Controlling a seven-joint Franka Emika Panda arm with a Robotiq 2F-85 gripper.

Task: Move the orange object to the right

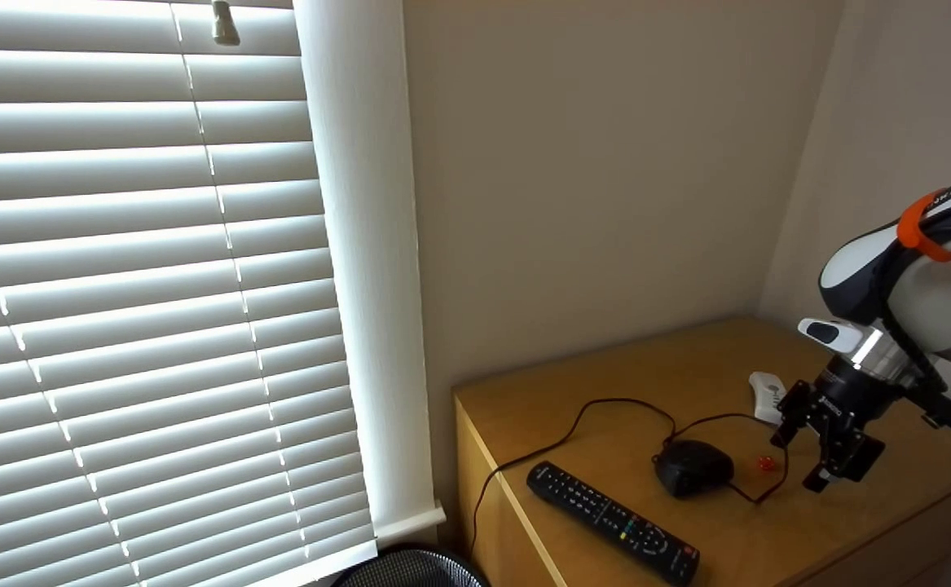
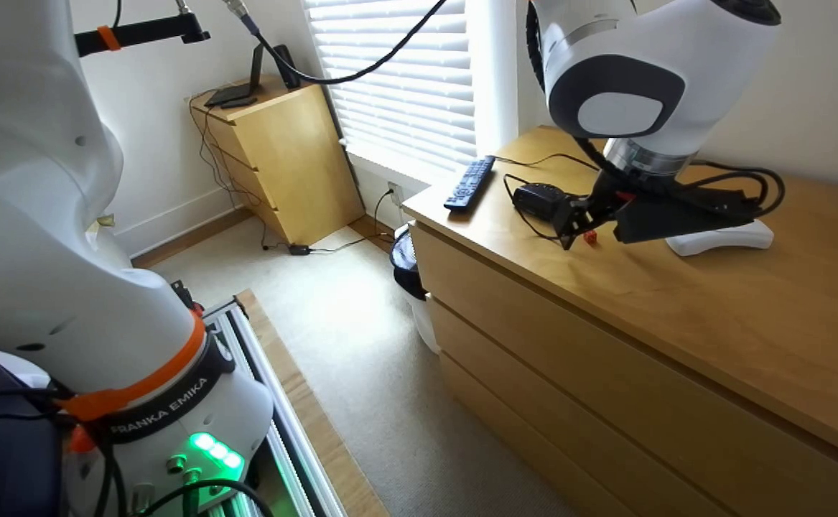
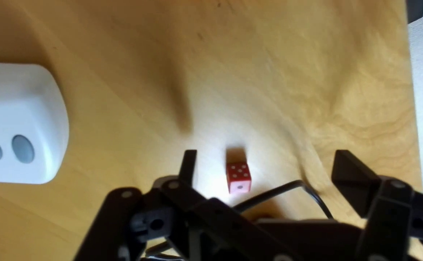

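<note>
Die: it is a small red cube with dots, and it lies on the wooden top of the dresser. In the wrist view, one face shows five dots and another face shows one.
Gripper: it is spread wide above the dresser. Its two fingers stand well apart, and in the wrist view the die appears between them, with a gap on each side.
Mouse: it is black and rests near the die; in both exterior views it is between the die and the remote control.
Cord: it passes just beside the die in the wrist view. Whether the die lies inside its bend, I cannot tell.
White device: it lies on the dresser, apart from the die, and shows two grey ovals in the wrist view.
Blinds: in an exterior view, bright light comes between their slats.
</note>
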